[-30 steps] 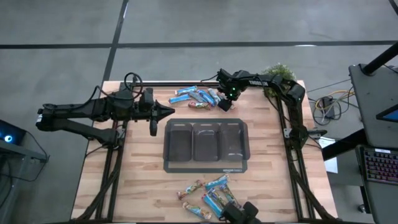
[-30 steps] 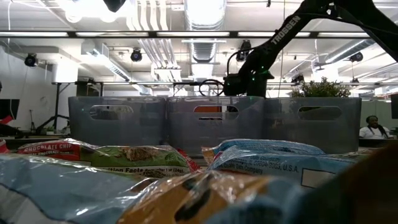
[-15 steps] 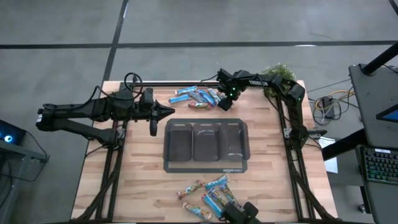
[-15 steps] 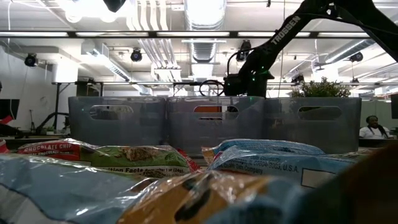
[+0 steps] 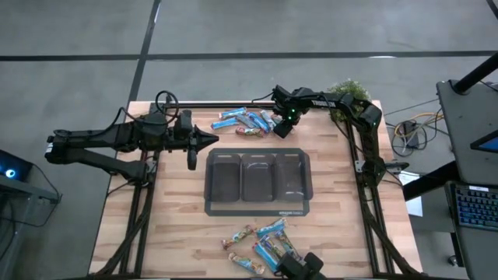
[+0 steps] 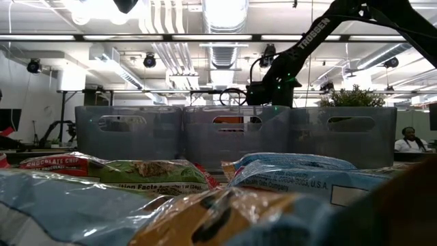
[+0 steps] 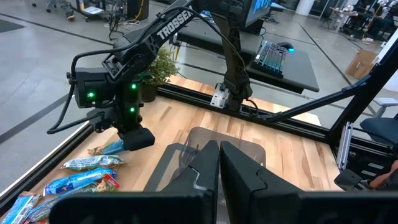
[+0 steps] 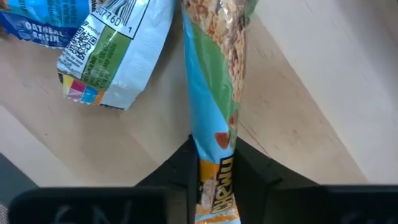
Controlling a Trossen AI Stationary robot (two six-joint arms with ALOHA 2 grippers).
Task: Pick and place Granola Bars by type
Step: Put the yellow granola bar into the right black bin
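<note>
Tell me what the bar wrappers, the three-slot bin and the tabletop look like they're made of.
Bar wrappers: thin glossy printed film, likely plastic; they crinkle and catch glare.
Three-slot bin: smooth grey, slightly translucent moulded plastic with cut-out handles.
Tabletop: pale wood planks with visible grain, butcher-block style, matte finish.

Both arms are dark, slim, jointed tubes. The right arm (image 7: 155, 37) carries white "TROSSEN" lettering, black cables and small green lights just above its blocky black pincer (image 7: 138, 138).
</note>
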